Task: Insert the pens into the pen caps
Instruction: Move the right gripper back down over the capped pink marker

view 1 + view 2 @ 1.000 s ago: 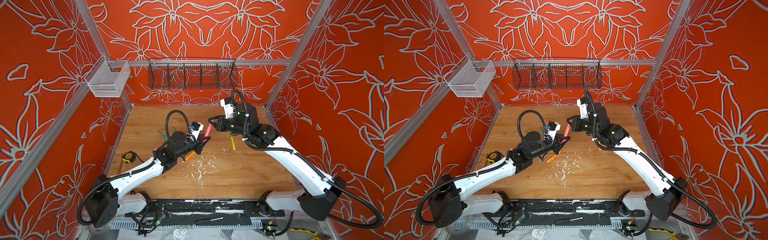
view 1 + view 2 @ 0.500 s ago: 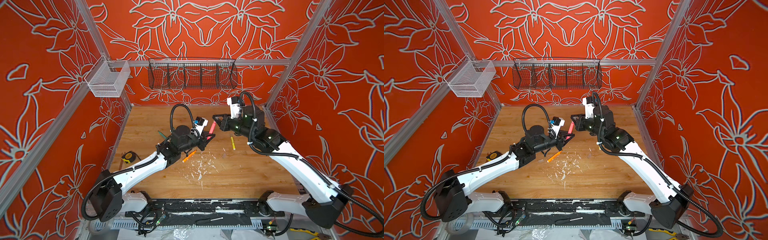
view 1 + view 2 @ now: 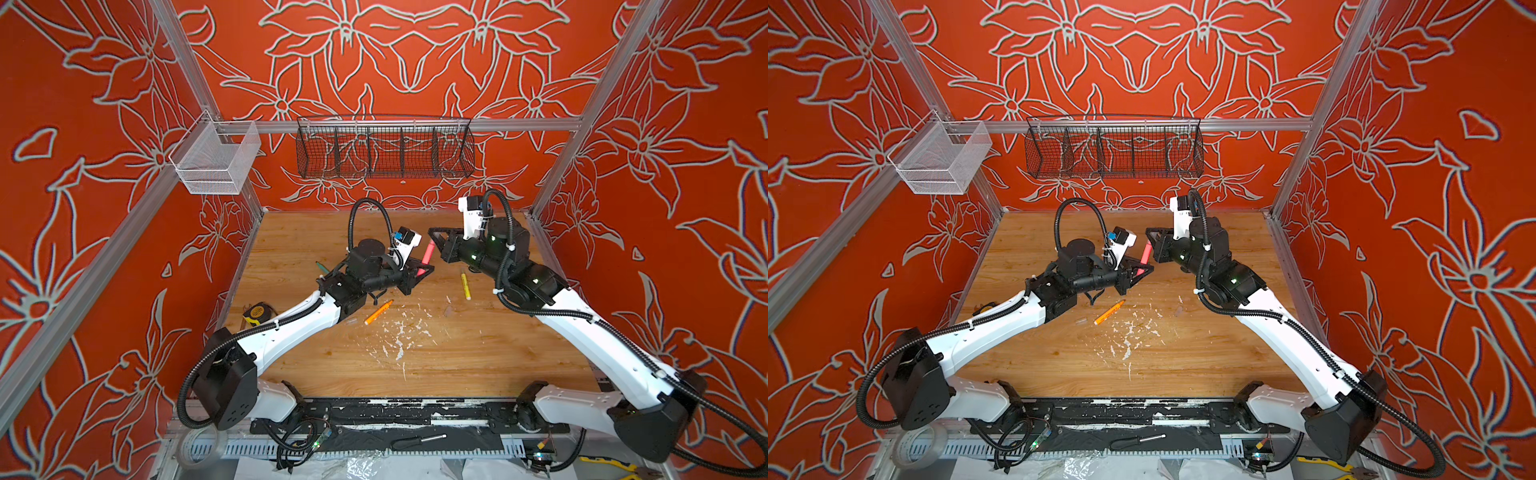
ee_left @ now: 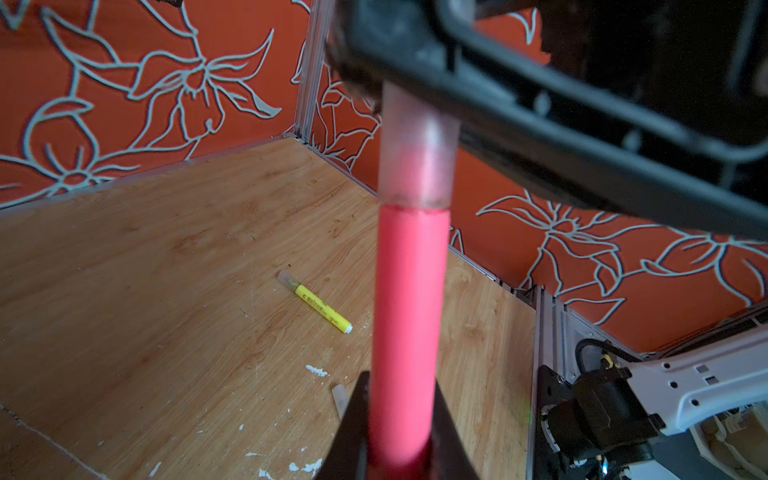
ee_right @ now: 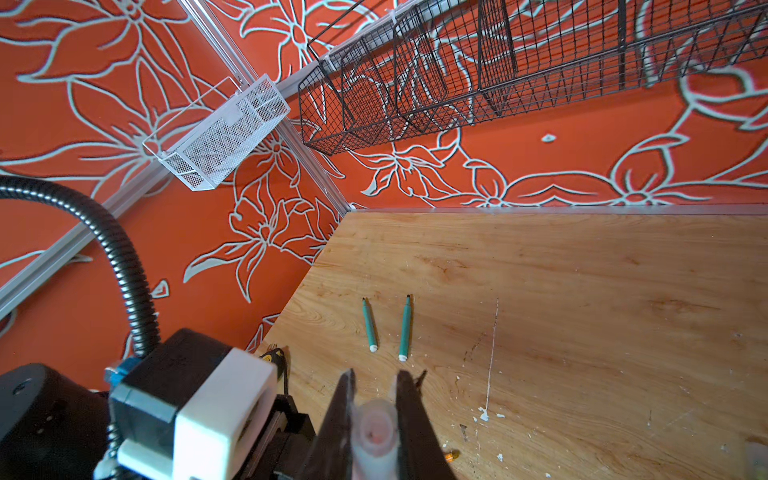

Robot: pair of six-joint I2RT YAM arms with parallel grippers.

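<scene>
A pink pen [image 4: 405,316] hangs above the table between both arms, seen in both top views [image 3: 428,254] [image 3: 1145,254]. My left gripper [image 4: 401,453] [image 3: 420,272] is shut on its lower end. A clear pen cap [image 4: 415,158] sits over the pen's tip, and my right gripper [image 5: 374,419] [image 3: 434,239] is shut on that cap [image 5: 374,434]. On the wood lie a yellow pen [image 3: 465,286] wearing a cap, an orange pen [image 3: 379,311] and two teal pens [image 5: 369,324] [image 5: 404,328]. Loose caps [image 4: 338,395] [image 3: 1080,321] lie near the orange pen.
A tape measure [image 3: 257,311] lies at the table's left edge. White paint flecks [image 3: 399,332] dot the middle. A black wire basket [image 3: 384,149] and a white mesh basket [image 3: 216,162] hang on the walls. A screwdriver [image 3: 419,440] lies on the front rail.
Both grippers have shifted right and slightly towards the back wall, keeping the pink pen and its cap held between them. Both stay shut.
</scene>
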